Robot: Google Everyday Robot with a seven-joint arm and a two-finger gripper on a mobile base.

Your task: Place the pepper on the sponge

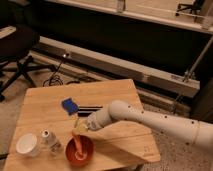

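The blue sponge (69, 105) lies flat on the wooden table (120, 95), left of centre. My gripper (80, 129) hangs at the end of the white arm reaching in from the right. It sits just above the far rim of the orange-red bowl (81, 151), a short way in front of the sponge. A slim orange pepper (78, 146) slants down from under the gripper into the bowl. Whether the gripper holds the pepper or it rests in the bowl, I cannot tell.
A black cylindrical bar (90, 108) lies right of the sponge. A white cup (27, 144) and a small clear shaker (48, 140) stand at the front left. An office chair (17, 47) is off the table's left side.
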